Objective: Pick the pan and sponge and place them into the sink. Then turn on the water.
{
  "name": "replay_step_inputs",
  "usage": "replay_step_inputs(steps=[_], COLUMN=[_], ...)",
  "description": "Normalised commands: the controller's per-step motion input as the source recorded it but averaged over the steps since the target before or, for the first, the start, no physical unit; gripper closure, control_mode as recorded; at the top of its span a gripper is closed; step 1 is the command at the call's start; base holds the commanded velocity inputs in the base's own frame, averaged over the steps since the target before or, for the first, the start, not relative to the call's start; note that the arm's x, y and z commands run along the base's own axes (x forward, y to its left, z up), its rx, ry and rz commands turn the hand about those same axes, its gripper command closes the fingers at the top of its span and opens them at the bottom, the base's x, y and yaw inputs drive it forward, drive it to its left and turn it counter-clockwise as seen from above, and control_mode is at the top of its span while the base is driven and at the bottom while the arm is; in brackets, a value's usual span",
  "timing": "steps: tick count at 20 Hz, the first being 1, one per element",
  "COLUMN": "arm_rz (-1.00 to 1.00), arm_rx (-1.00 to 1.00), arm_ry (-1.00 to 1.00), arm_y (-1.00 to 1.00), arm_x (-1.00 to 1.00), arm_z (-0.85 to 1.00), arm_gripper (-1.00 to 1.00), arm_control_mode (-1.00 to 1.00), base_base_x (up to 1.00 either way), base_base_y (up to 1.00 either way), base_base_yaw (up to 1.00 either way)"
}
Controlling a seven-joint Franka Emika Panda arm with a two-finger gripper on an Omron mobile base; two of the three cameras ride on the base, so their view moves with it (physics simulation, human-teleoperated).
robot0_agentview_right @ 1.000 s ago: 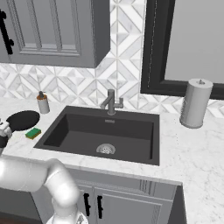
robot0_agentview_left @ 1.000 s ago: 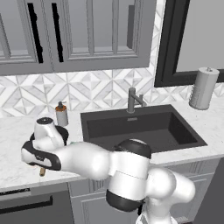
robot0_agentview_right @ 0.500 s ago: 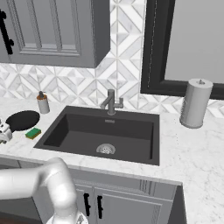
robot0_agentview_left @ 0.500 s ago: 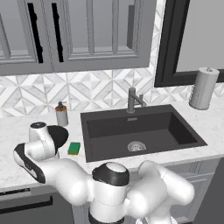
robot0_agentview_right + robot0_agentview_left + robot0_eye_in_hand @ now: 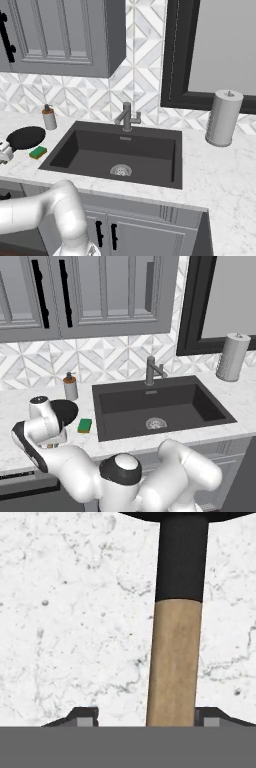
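The black pan lies on the counter left of the sink, partly behind my hand. In the hand view its light wooden handle runs up between my two fingertips. My gripper is open around it, and the handle sits closer to the right finger. The green and yellow sponge rests between the pan and the basin, also seen as the sponge beside the pan. The sink is dry, with a round drain and a grey faucet.
A soap bottle stands against the tiled wall behind the pan. A paper towel roll stands on the counter right of the sink. Grey wall cabinets hang above the left counter. My white arm curls low across the counter's front.
The arm has folded lower and further left across the counter front. The hand has come down by the pan's handle. Pan and sponge have not moved.
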Motion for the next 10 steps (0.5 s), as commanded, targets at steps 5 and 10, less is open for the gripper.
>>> replay_step_inputs(steps=[5, 10], arm_rz=[0.0, 0.0], arm_rx=[0.0, 0.0], arm_ry=[-0.06, -0.01], arm_y=[0.0, 0.0], arm_x=[0.0, 0.01], arm_z=[-0.43, -0.12], arm_gripper=[1.0, 1.0], arm_control_mode=[-1.0, -1.0], base_base_x=[0.0, 0.0], base_base_y=[0.0, 0.0], base_base_yaw=[0.0, 0.0])
